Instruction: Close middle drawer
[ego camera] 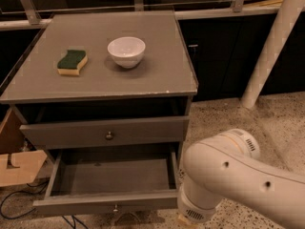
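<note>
The middle drawer (107, 202) is pulled far out at the bottom of the grey cabinet. Its plain front panel carries a tiny metal knob (115, 207), and its bare grey inside (112, 175) holds nothing. Above it sits a similar drawer front (105, 131) with a larger round dark knob (109, 135), pulled out only a little. My white arm (228, 180) fills the lower right, and its lower end (195, 209) is close to the open drawer's right front corner. My gripper is out of view, hidden below or behind the arm.
On the cabinet top (157, 75) stand a white bowl (126, 51) and a green-and-yellow sponge (72, 62). A cardboard box (16, 168) and cables (14, 202) lie on the floor at the left. A white pole (271, 51) leans at the right. The floor is speckled.
</note>
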